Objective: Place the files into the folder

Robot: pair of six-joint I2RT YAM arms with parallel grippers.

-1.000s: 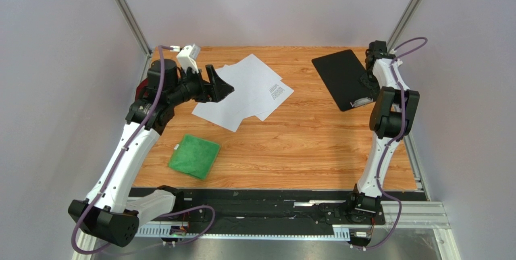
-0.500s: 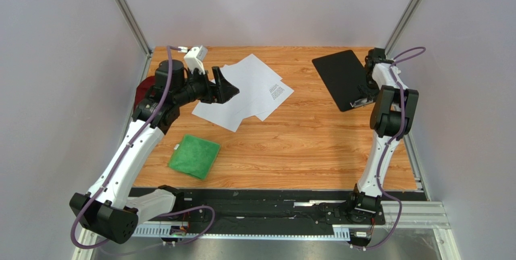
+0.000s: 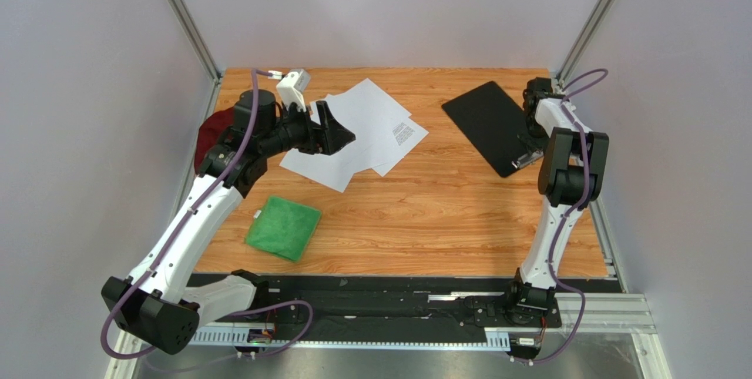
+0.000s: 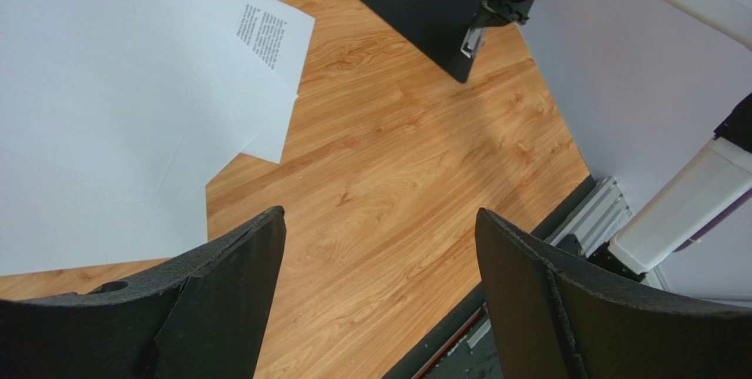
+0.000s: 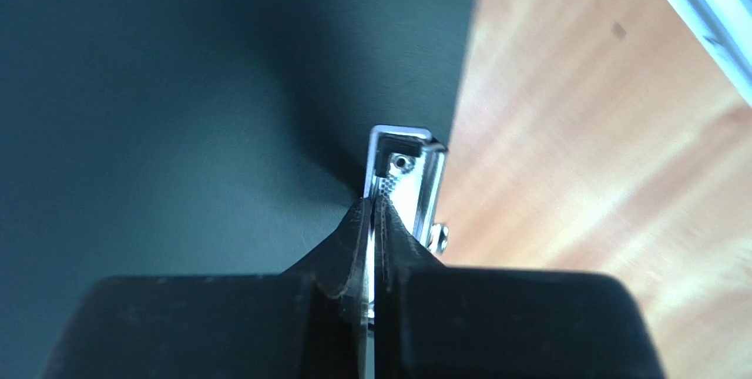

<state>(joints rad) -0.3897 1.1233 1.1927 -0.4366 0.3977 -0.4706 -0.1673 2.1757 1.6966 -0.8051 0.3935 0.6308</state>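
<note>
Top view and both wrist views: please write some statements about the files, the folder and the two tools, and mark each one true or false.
1. The left tool is open and holds nothing. True.
2. The files lie inside the folder. False: they lie on the table, apart from it.
3. The right tool is shut on the folder's edge, beside its metal clip. True.
4. The green cloth covers the files. False: it lies apart from them, nearer the arms' bases.

The top camera looks down from the near side over the whole bench [image 3: 424, 211]. The left wrist view slants across it. The right wrist view sits close on the folder [image 5: 176, 88], seen in all three.
</note>
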